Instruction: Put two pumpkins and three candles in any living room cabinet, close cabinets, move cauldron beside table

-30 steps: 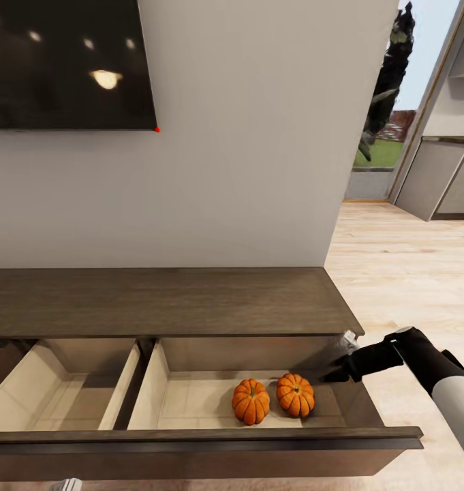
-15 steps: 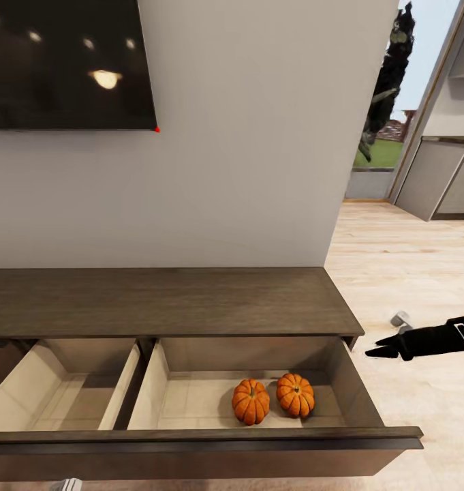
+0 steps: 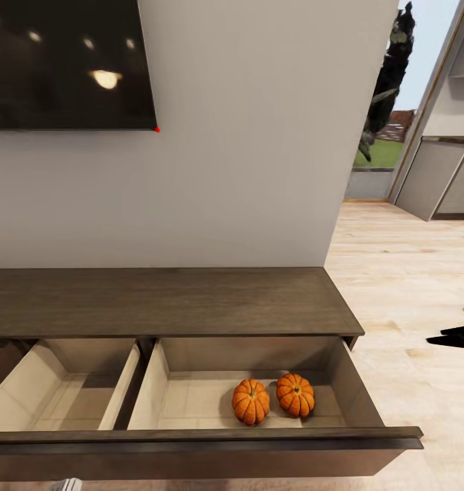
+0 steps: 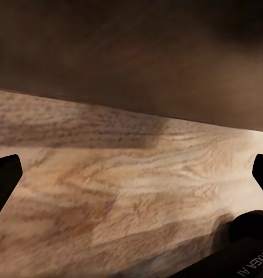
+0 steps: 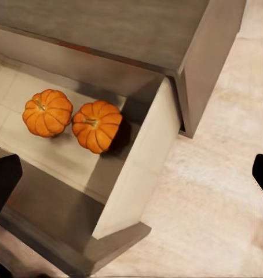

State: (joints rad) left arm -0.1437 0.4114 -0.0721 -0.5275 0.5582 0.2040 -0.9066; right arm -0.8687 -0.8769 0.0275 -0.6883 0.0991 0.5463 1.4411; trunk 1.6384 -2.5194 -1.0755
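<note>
Two orange ribbed pumpkins (image 3: pixel 251 401) (image 3: pixel 295 394) sit side by side on the pale floor of the cabinet's (image 3: pixel 163 300) right-hand drawer, which is pulled out. In the right wrist view the same pumpkins (image 5: pixel 47 113) (image 5: pixel 97 125) lie below and ahead, inside the drawer corner. My right gripper (image 3: pixel 455 337) hangs over the floor to the right of the cabinet, well clear of the drawer, and it is open (image 5: pixel 131 174) with nothing between its fingers. My left gripper (image 4: pixel 131 174) is open too, low over the wood floor in front of a dark cabinet front.
The left drawer (image 3: pixel 68 389) is pulled out as well, with a bare beige inside. A dark TV screen (image 3: pixel 68 61) hangs on the wall above the cabinet. Wood floor (image 3: pixel 409 273) runs off to the right toward a doorway and grey kitchen units (image 3: pixel 443 177).
My right arm has drawn back to the right, out from over the drawer's right end to the edge of the head view. The pumpkins and drawers have not moved.
</note>
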